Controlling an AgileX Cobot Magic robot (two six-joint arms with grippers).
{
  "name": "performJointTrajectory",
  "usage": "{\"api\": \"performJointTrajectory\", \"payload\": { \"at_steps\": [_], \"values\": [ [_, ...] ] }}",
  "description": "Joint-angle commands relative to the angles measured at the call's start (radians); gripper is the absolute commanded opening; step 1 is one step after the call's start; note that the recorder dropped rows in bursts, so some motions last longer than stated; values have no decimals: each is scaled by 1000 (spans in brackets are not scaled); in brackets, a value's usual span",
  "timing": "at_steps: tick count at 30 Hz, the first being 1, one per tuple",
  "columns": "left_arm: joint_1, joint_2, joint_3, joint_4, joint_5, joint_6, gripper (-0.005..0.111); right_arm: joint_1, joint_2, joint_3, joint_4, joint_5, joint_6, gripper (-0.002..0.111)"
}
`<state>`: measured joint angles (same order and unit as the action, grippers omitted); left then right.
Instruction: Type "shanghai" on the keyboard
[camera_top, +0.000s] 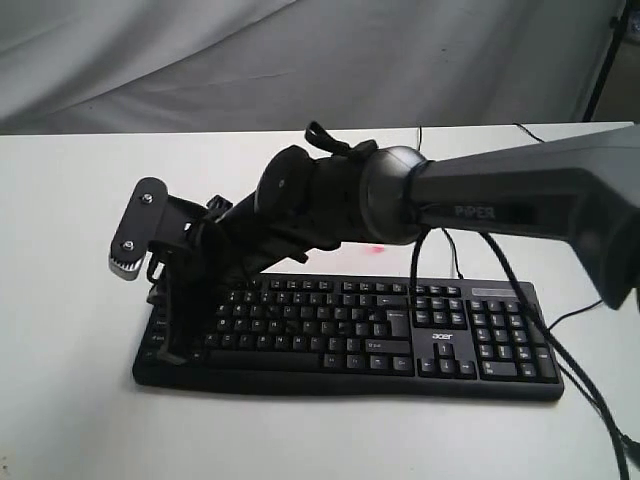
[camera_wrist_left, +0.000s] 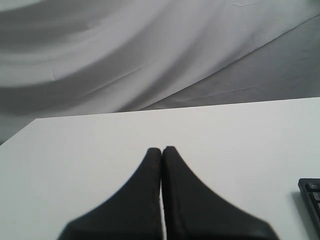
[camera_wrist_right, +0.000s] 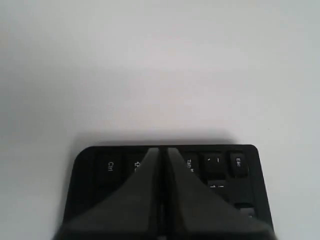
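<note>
Matt black plastic keyboard (camera_top: 350, 340), smooth white table (camera_top: 60, 400)

Right gripper (camera_wrist_right: 160, 150) over keyboard (camera_top: 400, 340), left end

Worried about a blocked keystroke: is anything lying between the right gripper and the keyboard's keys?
Nothing visible does. The right gripper, its fingers closed together, is at the left end of the keyboard, between the Ctrl key and the Tab key. Only bare keys show around its tips.

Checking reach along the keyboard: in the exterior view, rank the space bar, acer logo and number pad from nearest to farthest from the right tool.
1. Space bar, bottom row, nearest the right tool.
2. Acer logo, right of centre.
3. Number pad, far right end.
</note>
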<state>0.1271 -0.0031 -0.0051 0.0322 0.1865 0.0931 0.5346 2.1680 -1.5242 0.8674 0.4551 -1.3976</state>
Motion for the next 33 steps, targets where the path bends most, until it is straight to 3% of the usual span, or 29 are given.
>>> {"api": "performJointTrajectory", "payload": {
  "at_steps": [1,33],
  "values": [
    [-4,3,5,-1,-6,-3,1,4,32,-49,-32,24,47,0],
    [-4,3,5,-1,-6,-3,1,-25,73,-49,-81,31,43,0]
  ]
}}
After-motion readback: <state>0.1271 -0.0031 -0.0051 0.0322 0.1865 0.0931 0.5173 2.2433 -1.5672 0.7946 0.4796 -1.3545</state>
